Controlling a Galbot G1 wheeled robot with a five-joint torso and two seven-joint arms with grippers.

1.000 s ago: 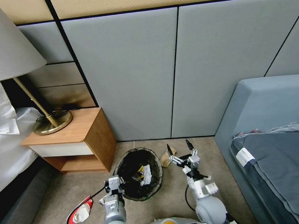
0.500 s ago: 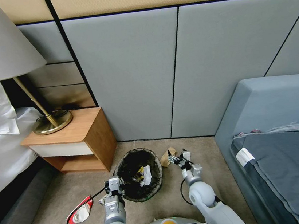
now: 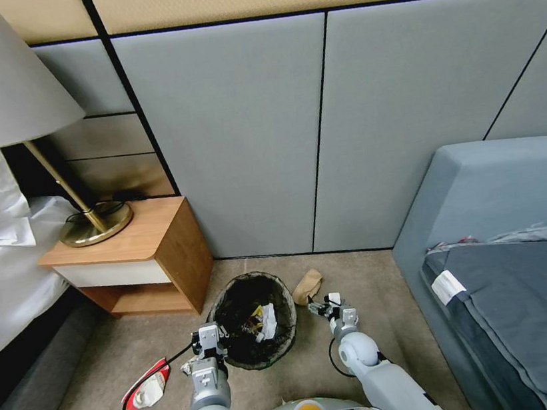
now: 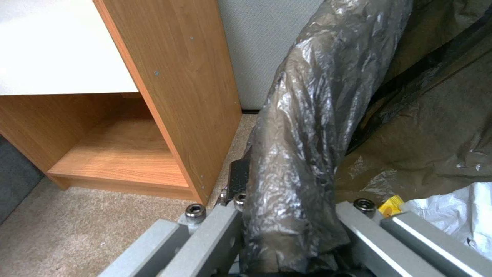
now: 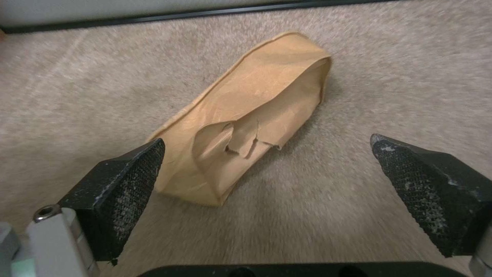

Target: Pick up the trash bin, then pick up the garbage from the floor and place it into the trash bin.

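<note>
1. Garbage-wise, the piece that matters is the brown crumpled paper (image 5: 246,123), lying flat on the beige floor (image 5: 384,77) just ahead of the right end effector (image 3: 319,306). From the right wrist view its two black fingertips (image 5: 120,184) are spread wide, one tip right at the near corner of the paper, the other well off to the far side on bare floor. Nothing gripped there.
2. Left end effector (image 3: 207,341) is at the left rim of the trash bin (image 3: 251,282). In the left wrist view the bag-covered rim (image 4: 297,154) sits pinched between its grey jaws, so it's clamped on the bin's edge.
3. Inside the bin you can see some white tissue (image 3: 268,318) and a yellow scrap (image 3: 256,312).
4. Off to the robot's left on the floor there's a red-and-white wrapper (image 3: 147,387), well apart from both arms.
5. Further back, a wooden nightstand (image 3: 160,260) stands just beside the bin, with a lamp (image 3: 91,222) on top.
</note>
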